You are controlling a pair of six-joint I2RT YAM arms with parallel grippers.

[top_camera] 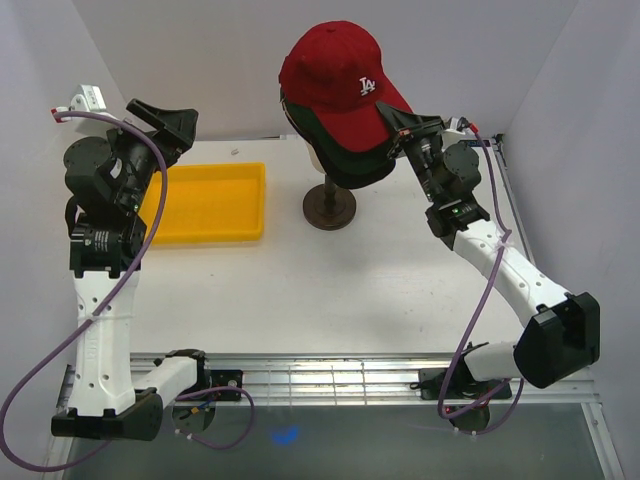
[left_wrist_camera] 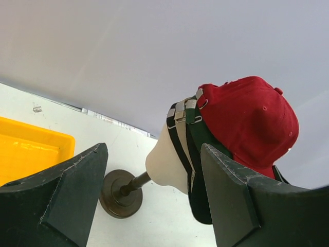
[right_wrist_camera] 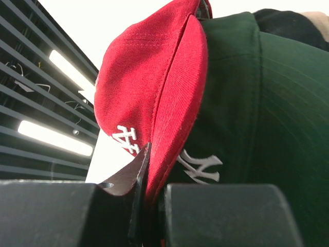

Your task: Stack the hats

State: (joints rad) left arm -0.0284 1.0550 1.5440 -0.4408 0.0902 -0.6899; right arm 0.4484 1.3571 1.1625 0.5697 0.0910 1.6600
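Note:
A red hat (top_camera: 335,75) with a white LA logo tops the stack of hats on the mannequin head (left_wrist_camera: 167,164). My right gripper (top_camera: 400,125) is shut on the red hat's brim (right_wrist_camera: 175,128), which runs down between its fingers (right_wrist_camera: 154,190). Directly under it sits a dark green hat (right_wrist_camera: 247,103) with a white NY. A black hat (top_camera: 350,170) shows lower in the stack, and several back straps (left_wrist_camera: 182,110) line up behind the head. My left gripper (top_camera: 165,120) hangs open and empty at the far left, well away from the stack (left_wrist_camera: 153,154).
A yellow tray (top_camera: 215,237) lies on the white table under my left arm, left of the stand's round dark base (top_camera: 330,208). White walls close in at the back and both sides.

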